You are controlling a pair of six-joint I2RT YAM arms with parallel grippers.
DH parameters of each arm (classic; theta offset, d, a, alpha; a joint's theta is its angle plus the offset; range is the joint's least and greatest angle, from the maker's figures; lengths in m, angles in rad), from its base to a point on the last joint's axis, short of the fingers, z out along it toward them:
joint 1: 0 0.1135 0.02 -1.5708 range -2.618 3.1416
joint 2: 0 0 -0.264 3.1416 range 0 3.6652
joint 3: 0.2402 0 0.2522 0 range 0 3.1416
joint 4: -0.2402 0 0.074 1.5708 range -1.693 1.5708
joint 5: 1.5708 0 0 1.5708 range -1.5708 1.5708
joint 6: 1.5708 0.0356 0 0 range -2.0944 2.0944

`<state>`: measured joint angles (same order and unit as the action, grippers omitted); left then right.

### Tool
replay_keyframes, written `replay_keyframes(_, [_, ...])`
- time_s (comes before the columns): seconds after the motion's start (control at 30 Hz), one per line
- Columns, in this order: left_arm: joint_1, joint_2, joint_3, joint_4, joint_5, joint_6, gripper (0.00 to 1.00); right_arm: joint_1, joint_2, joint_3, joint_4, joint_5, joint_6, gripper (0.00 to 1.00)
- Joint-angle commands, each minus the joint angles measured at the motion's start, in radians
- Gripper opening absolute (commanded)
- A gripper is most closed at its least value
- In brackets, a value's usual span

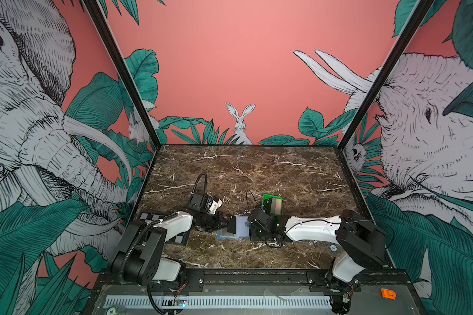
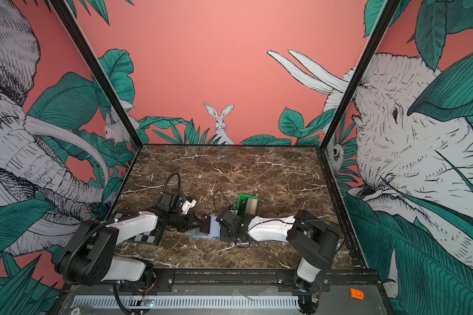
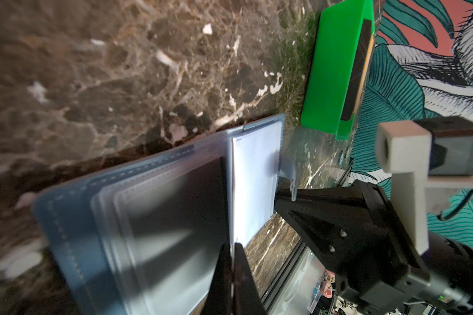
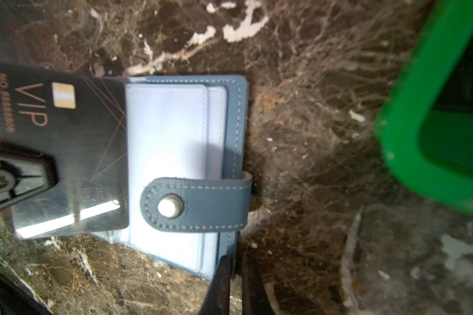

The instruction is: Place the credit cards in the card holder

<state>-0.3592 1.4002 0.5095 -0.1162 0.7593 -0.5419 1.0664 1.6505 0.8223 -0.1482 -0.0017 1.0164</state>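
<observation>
Clamping a black rectangular plastic credit card (image 4: 66, 141) by its outer end, the left gripper (image 3: 231, 261) is presenting it flat and low. The card's leading edge is overlapping the clear inner sleeves (image 4: 167, 136) of the slate-blue leather-like folding card holder (image 4: 236, 114). The card holder is lying open on the brown marble-patterned table (image 4: 311, 136), midway between the two arms in both top views. Gripping the far end is leaving the whole front of the card free to slide. Whether that edge is already inside a sleeve or only lying on top, I cannot tell.

The right gripper (image 4: 234, 272) is standing opposite, its jaws nearly together and pinching the holder's side edge. It is probably bracing the holder so that the push is not shoving it across the smooth table. The stitched snap tab (image 4: 197, 204) is folding over the sleeves with its metal stud facing up, and may be getting in the card's way. The remaining credit cards (image 1: 275, 206), dark, grey and tan, are waiting in a small green plastic tray (image 1: 268, 195) near the right gripper, on its far side in a top view.

The held card is showing a large "VIP" in pale copper-toned letters, a gold chip beside it, and a small line starting "NO." whose digits are blurring out.
</observation>
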Motion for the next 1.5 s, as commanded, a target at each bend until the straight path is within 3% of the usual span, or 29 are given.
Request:
replay_keyframes(0.0, [-0.01, 0.005, -0.013, 0.041, 0.0, -0.006, 0.02, 0.003, 0.031, 0.001, -0.041, 0.022, -0.011, 0.11])
replay_keyframes(0.87, [-0.032, -0.029, -0.072, 0.053, -0.002, -0.041, 0.01, 0.003, 0.038, -0.003, -0.043, 0.025, -0.007, 0.1])
replay_keyframes(1.07, [-0.041, 0.007, -0.092, 0.163, 0.014, -0.103, 0.03, 0.003, 0.041, -0.001, -0.039, 0.023, -0.009, 0.1])
replay_keyframes(1.47, [-0.05, 0.044, -0.075, 0.164, 0.009, -0.093, 0.07, 0.003, 0.045, 0.004, -0.048, 0.024, -0.013, 0.1])
